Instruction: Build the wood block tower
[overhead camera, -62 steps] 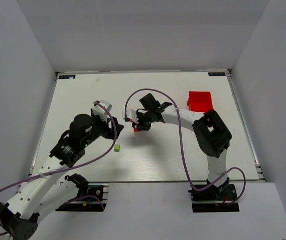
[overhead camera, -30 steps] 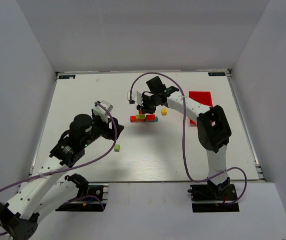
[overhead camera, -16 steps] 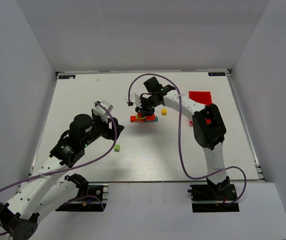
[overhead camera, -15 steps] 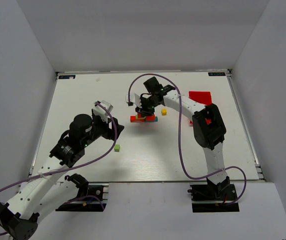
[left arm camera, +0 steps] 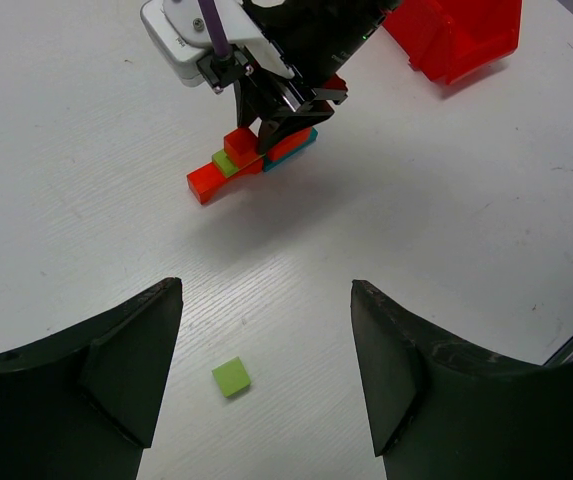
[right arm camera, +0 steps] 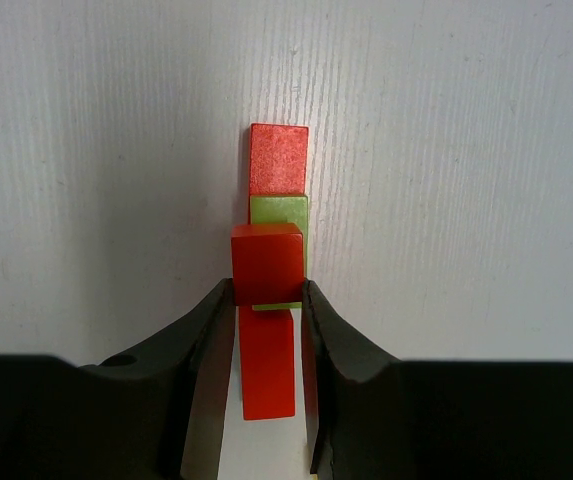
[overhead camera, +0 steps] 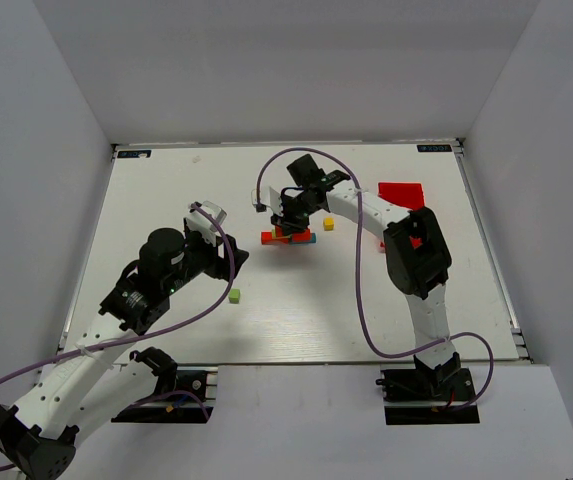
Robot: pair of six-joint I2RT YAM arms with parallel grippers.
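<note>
The tower (overhead camera: 286, 238) is a low stack: a long red bar (right arm camera: 278, 158) with a teal-blue bar beside it and a lime-green block (right arm camera: 284, 212) on top. My right gripper (right arm camera: 267, 292) is shut on a red cube (right arm camera: 267, 262) and holds it on the green block; it also shows in the top view (overhead camera: 292, 215). My left gripper (left arm camera: 266, 300) is open and empty, above a loose green cube (left arm camera: 230, 377), which also shows in the top view (overhead camera: 234, 296). A loose yellow cube (overhead camera: 328, 224) lies right of the tower.
A red plastic tray (overhead camera: 403, 192) stands at the back right, also seen in the left wrist view (left arm camera: 456, 35). The right arm's purple cable arcs over the tower area. The left arm (overhead camera: 156, 270) sits left of the middle.
My right gripper has moved across and slightly up onto the tower with the red cube, and has barely moved in the last half second. The left arm has not moved.
</note>
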